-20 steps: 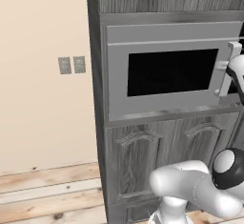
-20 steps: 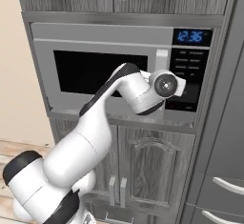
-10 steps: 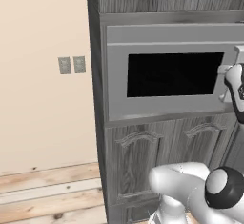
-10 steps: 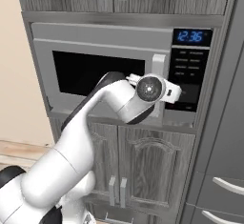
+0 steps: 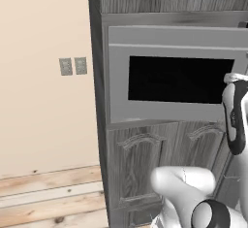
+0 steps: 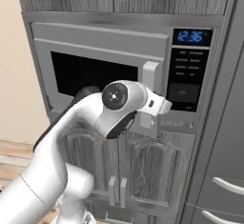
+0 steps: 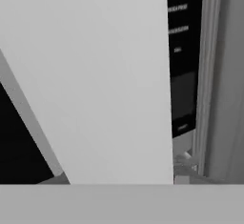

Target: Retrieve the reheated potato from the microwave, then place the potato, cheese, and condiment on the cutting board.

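The grey microwave point(image 6: 95, 51) is built into the dark wood cabinet wall, and its door stands slightly ajar on the handle side. My gripper point(image 6: 145, 119) sits at the lower end of the pale bar handle point(image 6: 150, 77), closed around it, with the fingers hidden behind the hand. Up close in the hand view, the handle point(image 7: 95, 75) spreads across the picture beside the dark control panel point(image 7: 183, 51). The potato is hidden behind the dark window point(image 5: 174, 79). The cheese, the condiment and the cutting board are out of view.
Cabinet doors point(image 6: 143, 170) lie below the microwave and more cabinets above. The keypad and clock point(image 6: 190, 51) are right of the door. Drawers point(image 6: 224, 189) stand at the far right. A beige wall with switch plates point(image 5: 72, 66) and a wood floor point(image 5: 48, 193) lie to the left.
My arm has swung lower and toward me, bringing the hand down to the handle's lower end. The door's handle side has come out a little from the microwave front.
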